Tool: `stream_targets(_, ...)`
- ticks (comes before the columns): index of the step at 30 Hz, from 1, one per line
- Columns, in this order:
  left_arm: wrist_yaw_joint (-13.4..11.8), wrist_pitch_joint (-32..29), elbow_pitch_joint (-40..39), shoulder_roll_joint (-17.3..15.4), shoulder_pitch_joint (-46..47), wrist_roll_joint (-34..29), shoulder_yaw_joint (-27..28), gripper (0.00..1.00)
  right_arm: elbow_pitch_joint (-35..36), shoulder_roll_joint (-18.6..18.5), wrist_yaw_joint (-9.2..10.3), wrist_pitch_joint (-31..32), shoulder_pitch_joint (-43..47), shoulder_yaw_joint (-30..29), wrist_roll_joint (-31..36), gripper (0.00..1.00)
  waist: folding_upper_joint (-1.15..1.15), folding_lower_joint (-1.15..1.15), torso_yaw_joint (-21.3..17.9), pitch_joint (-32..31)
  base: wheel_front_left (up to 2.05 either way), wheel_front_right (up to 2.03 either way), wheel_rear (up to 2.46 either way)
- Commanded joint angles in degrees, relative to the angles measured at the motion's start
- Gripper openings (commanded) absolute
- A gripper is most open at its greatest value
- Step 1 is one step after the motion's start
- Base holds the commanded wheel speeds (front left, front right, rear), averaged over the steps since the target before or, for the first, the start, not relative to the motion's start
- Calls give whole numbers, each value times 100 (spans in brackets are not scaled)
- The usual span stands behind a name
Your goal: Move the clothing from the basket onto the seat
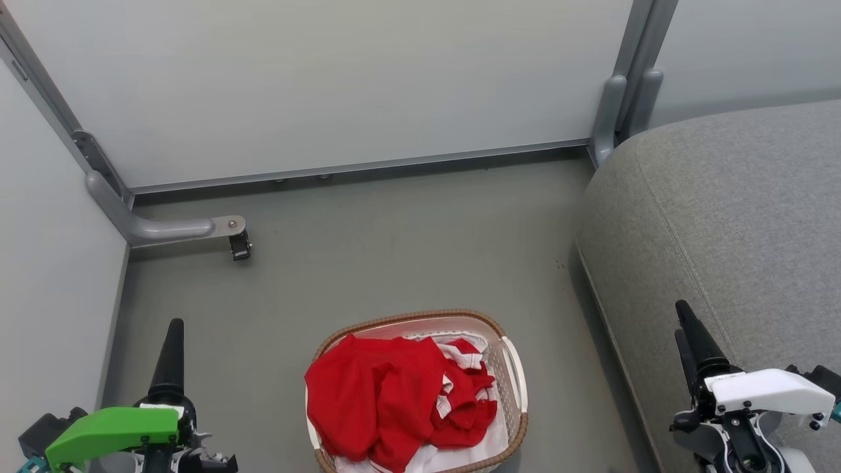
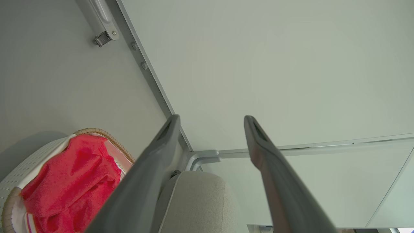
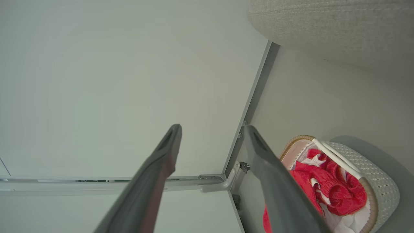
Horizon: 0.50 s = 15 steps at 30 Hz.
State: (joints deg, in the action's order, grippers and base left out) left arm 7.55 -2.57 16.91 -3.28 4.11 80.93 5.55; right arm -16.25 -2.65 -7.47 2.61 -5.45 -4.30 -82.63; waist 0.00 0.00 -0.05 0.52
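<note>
Left gripper [image 1: 175, 326] and right gripper [image 1: 684, 314] are sitting low, jaws standing wide apart.
The left gripper is pointing up the head view from the lower left, with a green wrist cover [image 1: 112, 430] lying just below it; in the left wrist view its two dark fingers [image 2: 155, 155] are spreading with nothing between them. The right gripper is pointing up from the lower right above a white wrist cover [image 1: 772, 389], likewise gaping and gripping nothing.

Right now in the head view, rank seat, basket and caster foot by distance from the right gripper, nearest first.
1. seat: right beside the right gripper, along the right side.
2. basket: lower centre, to the gripper's left.
3. caster foot: far left, near the partition corner.
</note>
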Motion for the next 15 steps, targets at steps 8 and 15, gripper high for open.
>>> stream_targets(8, -2, 241, -171, -146, 125, -1254, -71, 100, 120, -62, -2, -245, -265, 67, 1157, 100, 0, 0, 2, 20, 0, 0, 0)
stream_targets(15, -3, 398, -139, -251, 144, -2011, -195, 100, 67, -85, -2, -401, -362, 147, 1943, 100, 0, 0, 6, 34, 0, 0, 0)
